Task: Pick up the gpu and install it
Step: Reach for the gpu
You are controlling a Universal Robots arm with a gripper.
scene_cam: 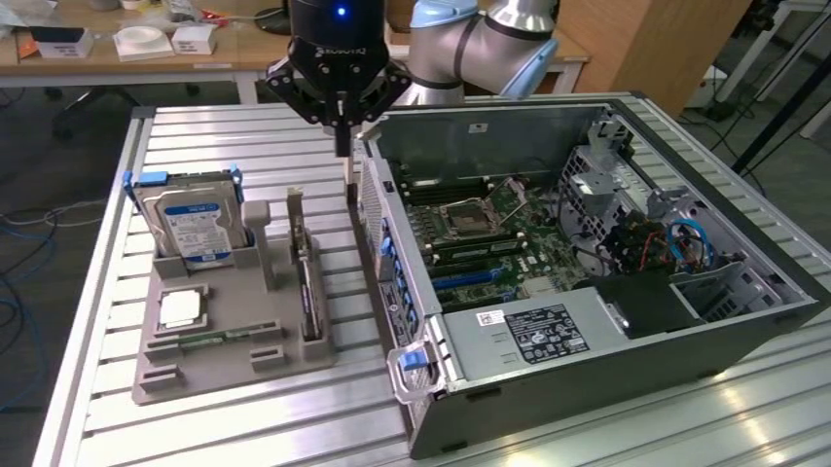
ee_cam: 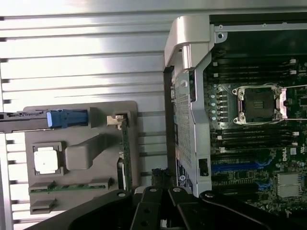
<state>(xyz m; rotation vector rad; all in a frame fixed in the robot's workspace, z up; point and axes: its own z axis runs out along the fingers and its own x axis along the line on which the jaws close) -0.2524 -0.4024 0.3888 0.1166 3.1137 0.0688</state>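
Tool (scene_cam: 343, 146) is pressed together with nothing pinched in it as far as I can see. It's hanging over the strip of slatted tabletop (scene_cam: 234, 146) between the grey tray (scene_cam: 228, 375) and the open computer case (scene_cam: 624, 355), right by the case's perforated edge. The gpu (scene_cam: 307, 287) isn't picked up. It's standing on its long edge in the tray slot on the side closest to the case, with the silver bracket at the end nearer the tool, and it's well below the fingertips with no contact. In the wrist view you see it edge-on as a thin green line. Also in the tray: a hard drive (scene_cam: 195, 229) standing upright with a blue-white label, a processor chip (scene_cam: 182, 309) lying flat, and a memory stick (scene_cam: 214, 339). The motherboard (scene_cam: 520, 243) is exposed inside the case.
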